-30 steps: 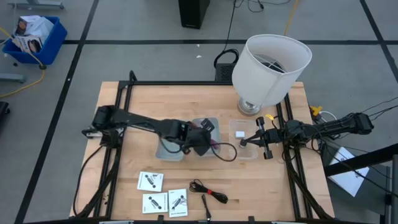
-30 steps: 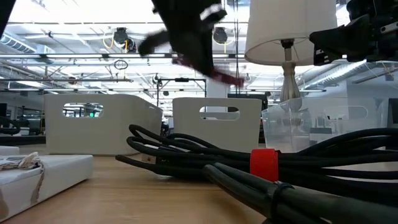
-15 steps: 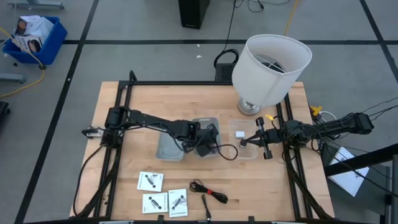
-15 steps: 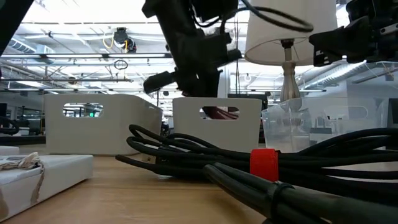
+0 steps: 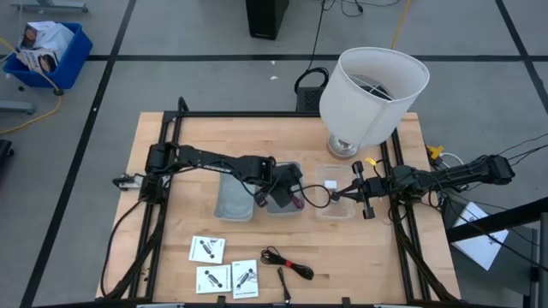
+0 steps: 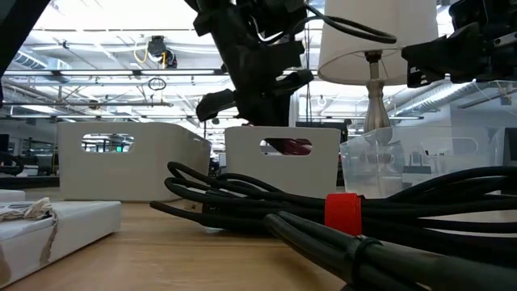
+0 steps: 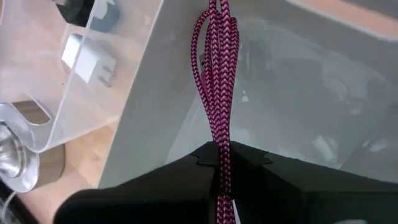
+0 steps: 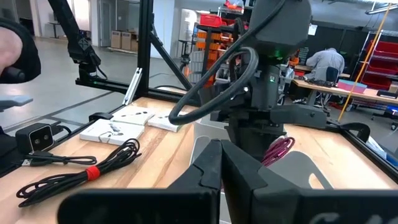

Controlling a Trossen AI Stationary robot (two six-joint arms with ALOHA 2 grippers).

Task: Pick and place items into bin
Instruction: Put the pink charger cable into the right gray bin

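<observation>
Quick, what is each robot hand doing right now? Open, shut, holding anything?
Left hand: shut on the pink braided cable, dangling it into the white bin.
Right hand: shut, holding nothing, over the clear bin.

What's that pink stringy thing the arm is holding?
Find the big white lampshade, then the grey bin just left of the clear one in front of it. The left gripper, shut, dangles a braided magenta cable into that bin; the other loose cable is black.
</observation>
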